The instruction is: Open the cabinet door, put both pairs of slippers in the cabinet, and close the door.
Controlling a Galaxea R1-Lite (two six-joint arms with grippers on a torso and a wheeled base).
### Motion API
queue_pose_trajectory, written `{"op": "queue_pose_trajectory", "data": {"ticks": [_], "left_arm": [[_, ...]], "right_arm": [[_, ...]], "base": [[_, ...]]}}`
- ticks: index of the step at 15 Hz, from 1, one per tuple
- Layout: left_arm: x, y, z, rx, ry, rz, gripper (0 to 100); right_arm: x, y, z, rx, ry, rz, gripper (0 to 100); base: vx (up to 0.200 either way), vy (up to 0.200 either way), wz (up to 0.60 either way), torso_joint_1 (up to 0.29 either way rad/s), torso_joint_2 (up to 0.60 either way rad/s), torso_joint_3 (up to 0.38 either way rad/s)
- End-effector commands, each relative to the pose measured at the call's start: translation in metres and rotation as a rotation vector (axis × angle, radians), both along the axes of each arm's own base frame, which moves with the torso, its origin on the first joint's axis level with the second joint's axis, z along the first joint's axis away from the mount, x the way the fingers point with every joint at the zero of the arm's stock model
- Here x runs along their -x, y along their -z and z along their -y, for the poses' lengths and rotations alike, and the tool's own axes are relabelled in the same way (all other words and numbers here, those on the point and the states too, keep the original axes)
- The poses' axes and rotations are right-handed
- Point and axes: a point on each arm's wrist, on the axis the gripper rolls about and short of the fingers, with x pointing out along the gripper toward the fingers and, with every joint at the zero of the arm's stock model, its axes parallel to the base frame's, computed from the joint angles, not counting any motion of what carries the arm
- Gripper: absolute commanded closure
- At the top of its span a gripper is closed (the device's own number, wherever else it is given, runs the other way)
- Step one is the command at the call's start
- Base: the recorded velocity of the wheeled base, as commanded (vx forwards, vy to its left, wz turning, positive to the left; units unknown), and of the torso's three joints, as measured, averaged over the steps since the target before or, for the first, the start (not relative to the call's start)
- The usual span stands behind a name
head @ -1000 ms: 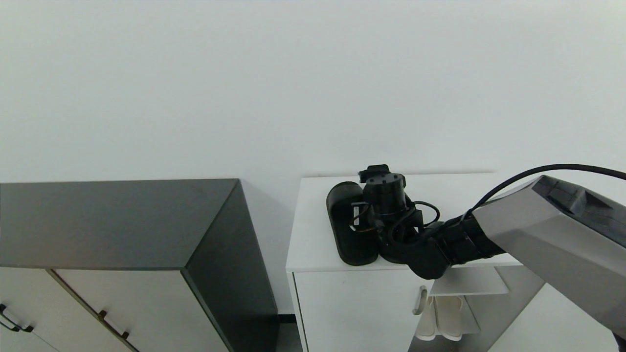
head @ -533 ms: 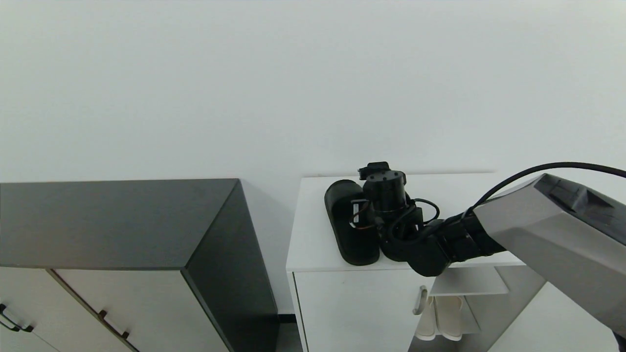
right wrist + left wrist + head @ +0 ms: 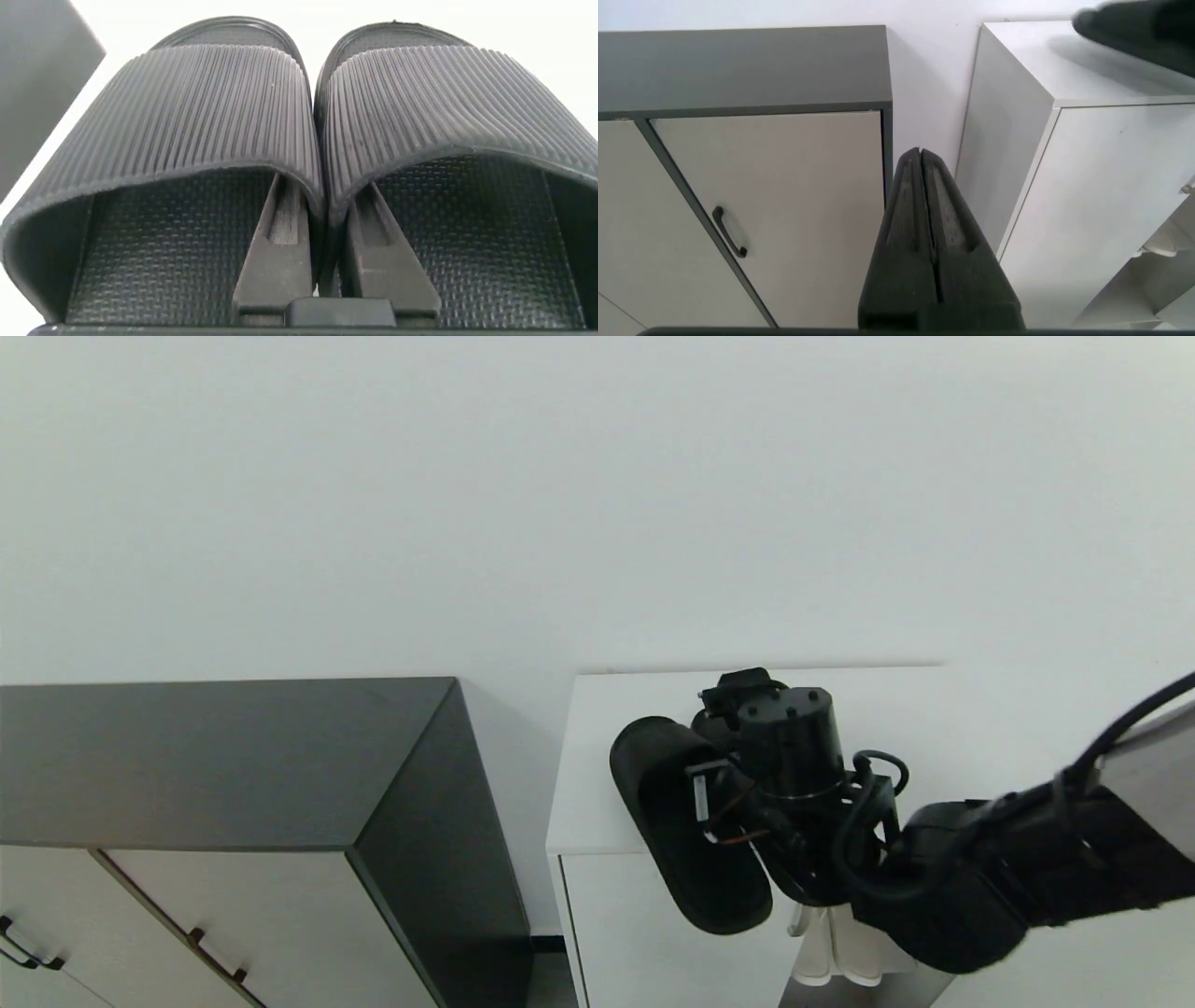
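A pair of black slippers (image 3: pixel 686 840) hangs side by side in the air over the front edge of the white cabinet (image 3: pixel 597 803). My right gripper (image 3: pixel 322 201) is shut on their two ribbed inner straps (image 3: pixel 318 140), one finger inside each slipper. The toes point toward the wall. A pair of white slippers (image 3: pixel 840 947) lies on a shelf inside the cabinet, below the held pair. My left gripper (image 3: pixel 921 159) is shut with nothing in it, low in front of the gap between the two cabinets.
A grey-topped cabinet (image 3: pixel 215 756) with cream doors and dark handles (image 3: pixel 729 233) stands to the left of the white cabinet. A plain white wall runs behind both. The white cabinet's closed door carries a silver handle (image 3: pixel 796 924).
My right arm has lifted the black slippers off the white cabinet's top and drawn them back toward me, past the front edge.
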Motion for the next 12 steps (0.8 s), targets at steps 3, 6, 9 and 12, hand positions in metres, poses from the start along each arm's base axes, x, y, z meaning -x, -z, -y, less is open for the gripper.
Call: {"op": "queue_pose_trajectory", "data": {"ticks": [3, 6, 9, 12], "left_arm": [[0.000, 0.000, 0.000, -0.002, 0.001, -0.001, 100], [0.000, 0.000, 0.000, -0.002, 0.001, -0.001, 100], [0.000, 0.000, 0.000, -0.002, 0.001, -0.001, 100], [0.000, 0.000, 0.000, 0.000, 0.001, 0.000, 100]], "right_arm": [[0.051, -0.009, 0.013, -0.009, -0.097, 0.010, 100], [0.056, -0.005, 0.019, 0.007, -0.095, -0.001, 100], [0.057, -0.003, 0.021, 0.015, -0.094, -0.007, 100], [0.056, -0.001, 0.021, 0.021, -0.092, -0.012, 100]], "base": [[0.000, 0.000, 0.00, 0.000, 0.00, 0.000], [0.000, 0.000, 0.00, 0.000, 0.00, 0.000], [0.000, 0.000, 0.00, 0.000, 0.00, 0.000], [0.000, 0.000, 0.00, 0.000, 0.00, 0.000]]}}
